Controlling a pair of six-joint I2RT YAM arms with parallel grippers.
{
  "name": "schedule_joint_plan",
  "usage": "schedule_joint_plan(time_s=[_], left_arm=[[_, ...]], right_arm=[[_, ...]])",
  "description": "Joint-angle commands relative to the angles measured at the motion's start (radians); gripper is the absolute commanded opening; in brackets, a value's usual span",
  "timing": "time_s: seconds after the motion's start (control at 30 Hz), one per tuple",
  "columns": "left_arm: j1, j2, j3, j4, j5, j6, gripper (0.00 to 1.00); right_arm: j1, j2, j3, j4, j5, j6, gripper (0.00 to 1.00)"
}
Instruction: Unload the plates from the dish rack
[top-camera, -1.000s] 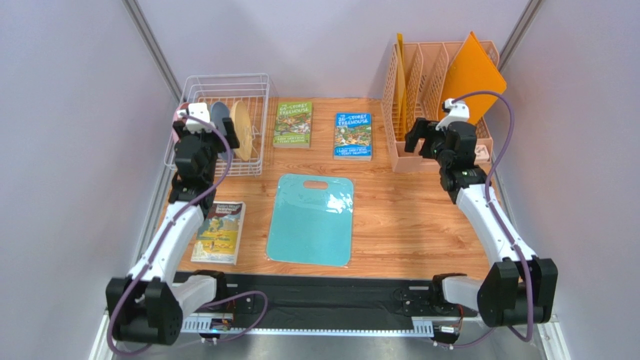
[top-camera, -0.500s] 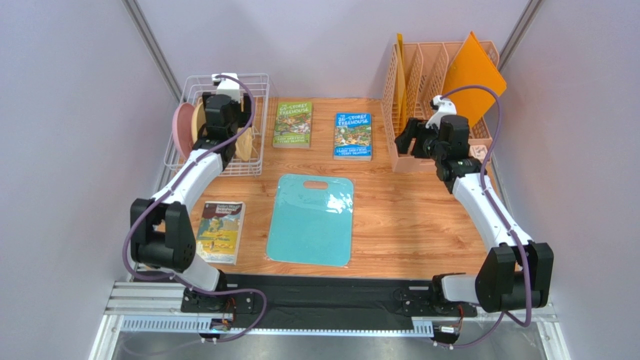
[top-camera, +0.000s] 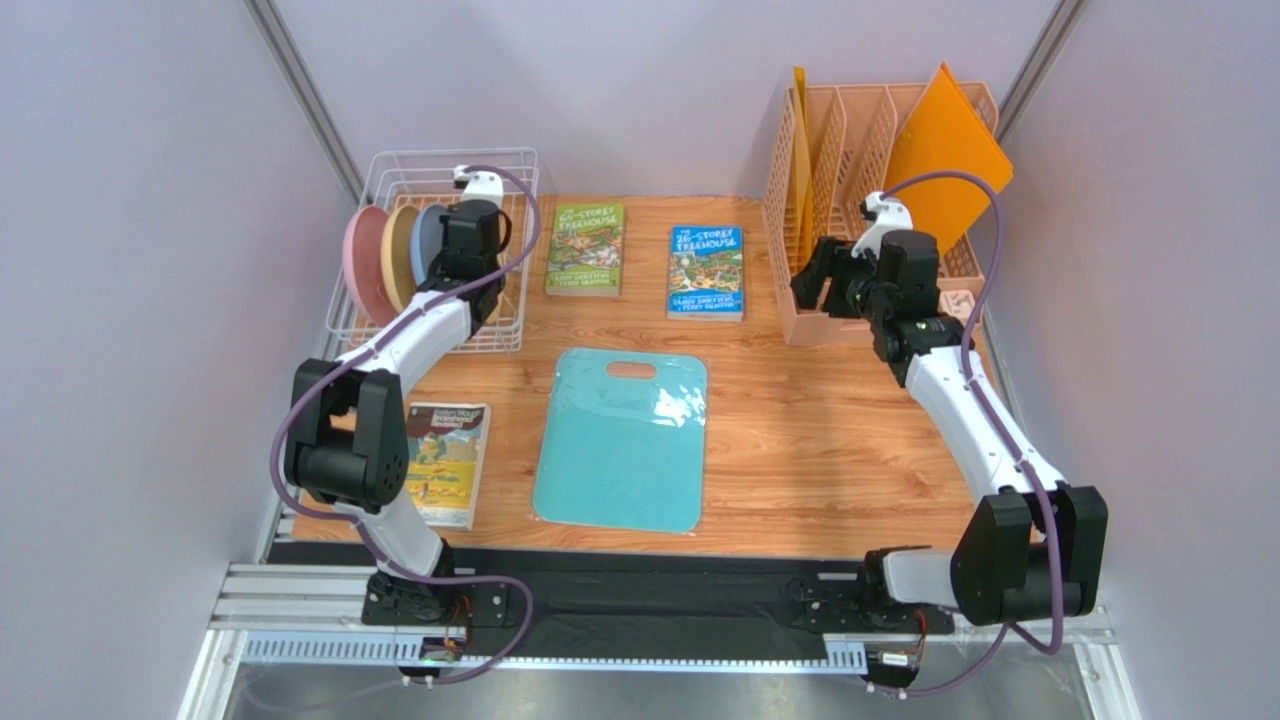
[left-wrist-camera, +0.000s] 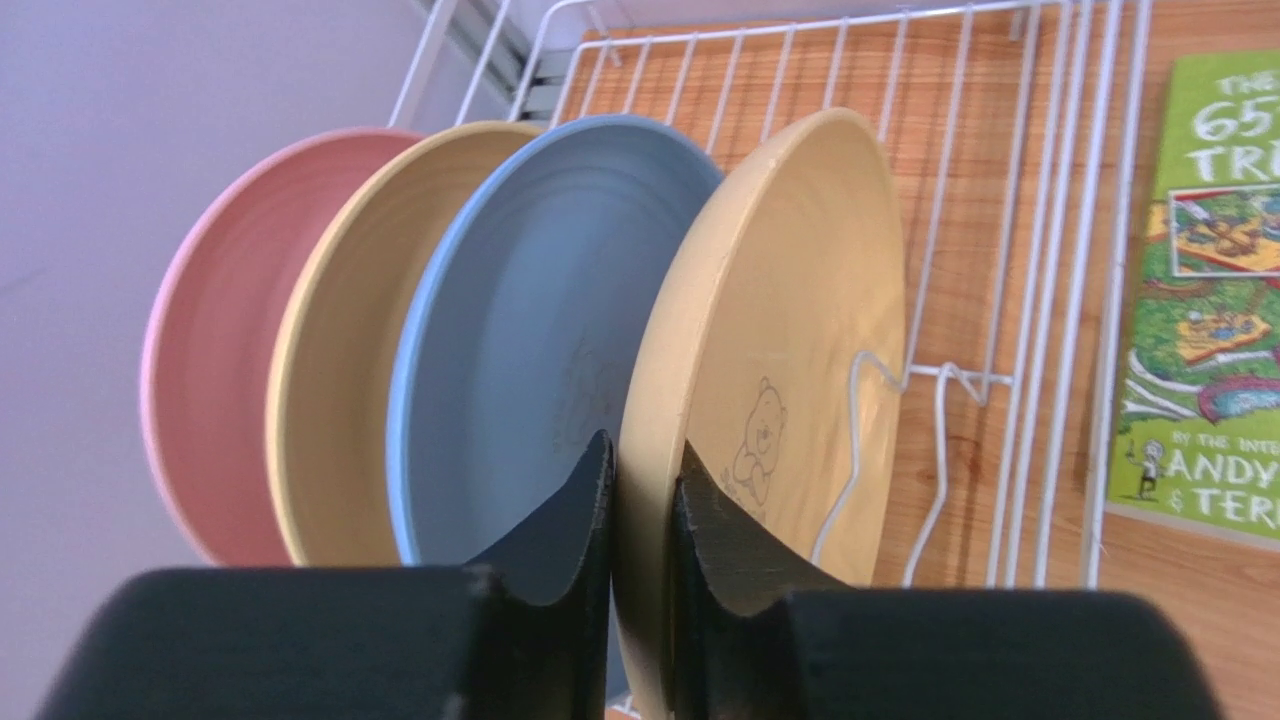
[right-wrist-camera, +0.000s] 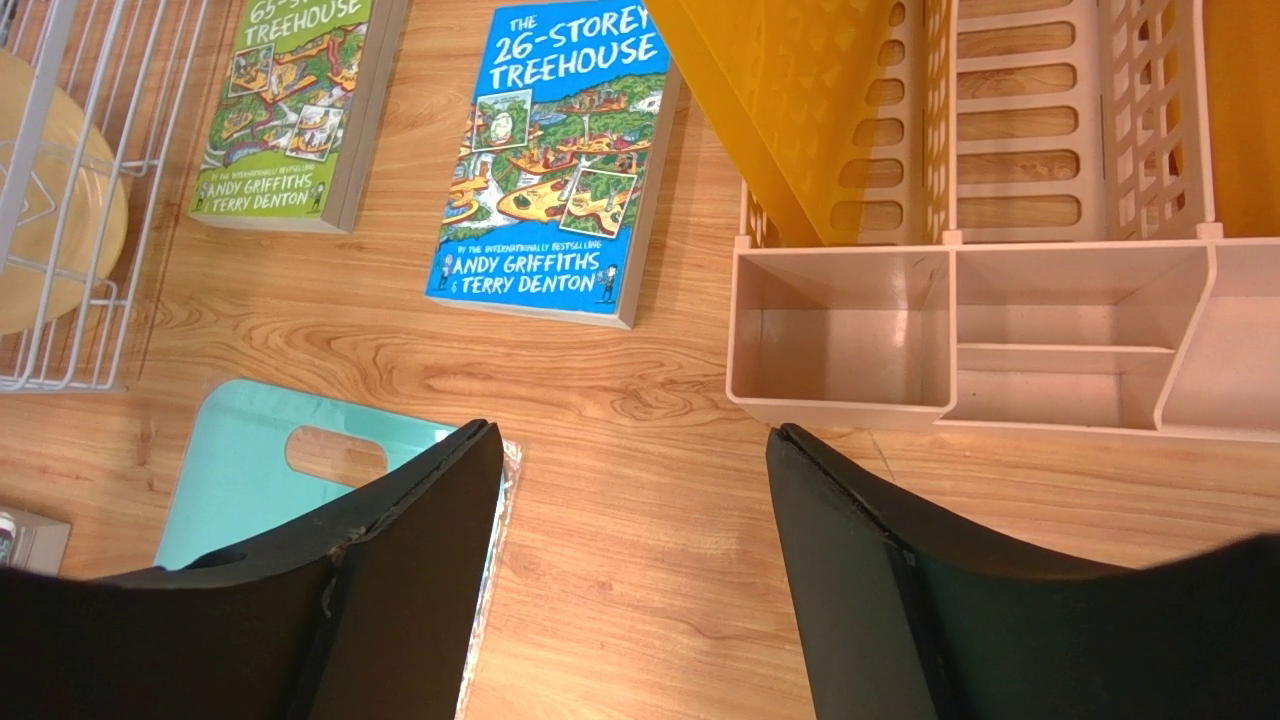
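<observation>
Four plates stand on edge in the white wire dish rack (left-wrist-camera: 1037, 255): pink (left-wrist-camera: 211, 360), tan (left-wrist-camera: 338, 390), blue (left-wrist-camera: 526, 345) and a tan-yellow one (left-wrist-camera: 796, 345) with a small bear mark. My left gripper (left-wrist-camera: 643, 450) is shut on the near rim of that tan-yellow plate, one finger on each face. From above, the left gripper (top-camera: 469, 248) covers this plate inside the rack (top-camera: 451, 155); the blue plate shows beside it. My right gripper (right-wrist-camera: 631, 435) hangs open and holds nothing, above the table in front of the peach organizer.
A green book (top-camera: 586, 249) and a blue book (top-camera: 706, 272) lie right of the rack. A teal cutting board (top-camera: 624, 438) sits mid-table, a third book (top-camera: 437, 462) at front left. The peach slatted organizer (top-camera: 872, 165) holds orange boards (top-camera: 944, 143) at back right.
My left arm swung forward and right over the rack to the rightmost plate, and its jaws closed on that plate's rim. The right gripper narrowed a little and barely shifted.
</observation>
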Motion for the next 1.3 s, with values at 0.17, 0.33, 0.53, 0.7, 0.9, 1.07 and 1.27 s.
schedule_joint_plan(time_s=[0.17,0.33,0.53,0.7,0.9,1.07,1.27], left_arm=[[-0.060,-0.036,0.004,0.096,-0.159,0.075,0.00],[-0.100,-0.056,0.021,0.176,-0.276,0.179,0.00],[-0.130,-0.058,0.073,0.329,-0.426,0.397,0.00],[-0.146,-0.114,0.087,0.348,-0.476,0.471,0.00],[-0.149,-0.283,0.140,-0.155,-0.286,0.093,0.00],[-0.150,-0.430,0.079,-0.387,0.194,-0.211,0.00],[-0.150,-0.478,-0.105,-0.318,0.540,-0.486,0.00]], right_arm=[[0.006,-0.023,0.024,0.007,-0.003,0.002,0.71],[0.006,-0.019,0.031,-0.013,-0.012,-0.001,0.74],[0.004,-0.023,0.029,-0.024,-0.026,0.002,0.77],[0.007,-0.032,0.037,-0.033,-0.049,0.002,0.78],[0.013,-0.045,0.035,-0.029,-0.158,0.025,0.79],[0.058,-0.040,0.026,0.011,-0.290,0.074,0.78],[0.174,-0.040,0.005,0.077,-0.325,0.141,0.78]])
